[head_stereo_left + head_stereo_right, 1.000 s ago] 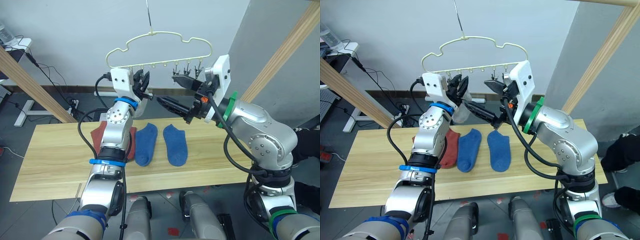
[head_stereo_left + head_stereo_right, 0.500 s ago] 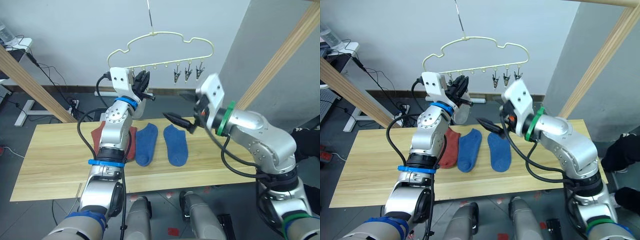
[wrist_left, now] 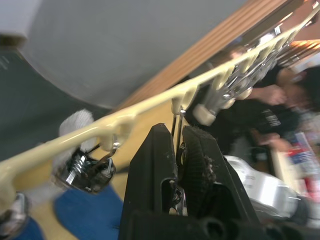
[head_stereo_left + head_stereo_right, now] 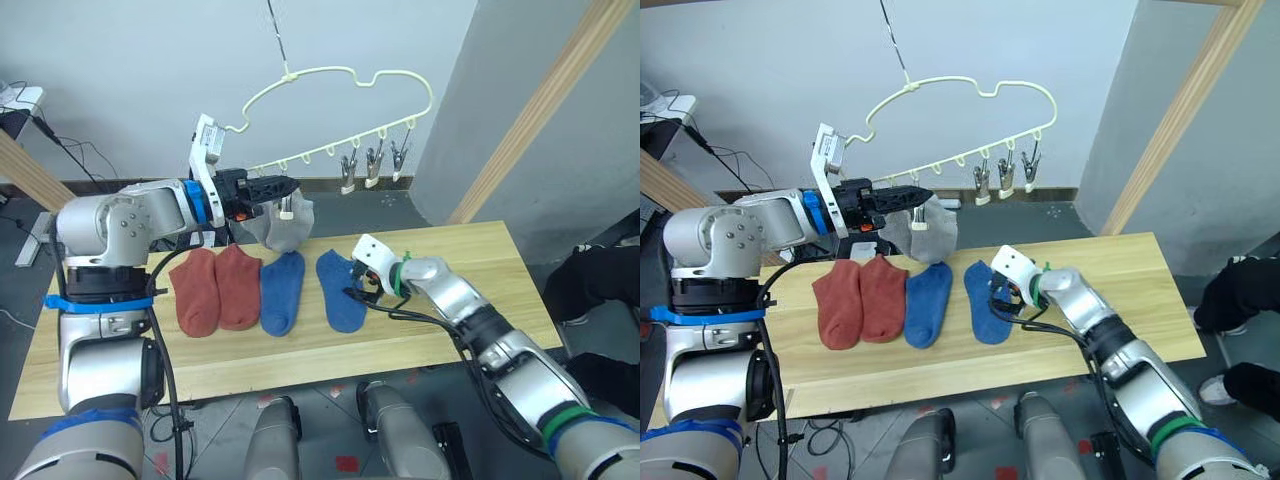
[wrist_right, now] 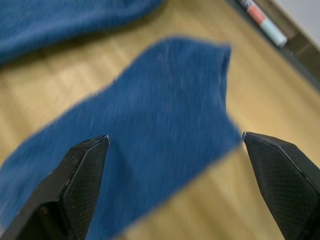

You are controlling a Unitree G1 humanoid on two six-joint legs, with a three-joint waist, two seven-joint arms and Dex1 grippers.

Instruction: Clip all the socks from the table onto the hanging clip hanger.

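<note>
The pale yellow clip hanger [image 4: 340, 95] hangs above the table [image 4: 480, 255], with three free metal clips [image 4: 372, 165] at its right end. A light grey sock [image 4: 288, 225] hangs clipped under it. My left gripper [image 4: 281, 185] is up at the hanger, shut on the thin metal wire of a clip [image 3: 176, 125] just above the grey sock. Two rust-red socks [image 4: 215, 288] and two blue socks [image 4: 281, 292] lie flat in a row on the table. My right gripper [image 4: 358, 293] is low over the right blue sock [image 5: 165, 100], open, with a finger on each side of it.
Pale wooden poles of a frame slant up at the right [image 4: 530, 110] and at the far left [image 4: 22, 170]. A person in dark clothes [image 4: 600, 275] sits beyond the table's right end. Bare tabletop lies right of the socks.
My right arm has dropped from beside the hanger's clips down to the table, over the right blue sock. The camera has shifted. My left gripper stays at the hanger.
</note>
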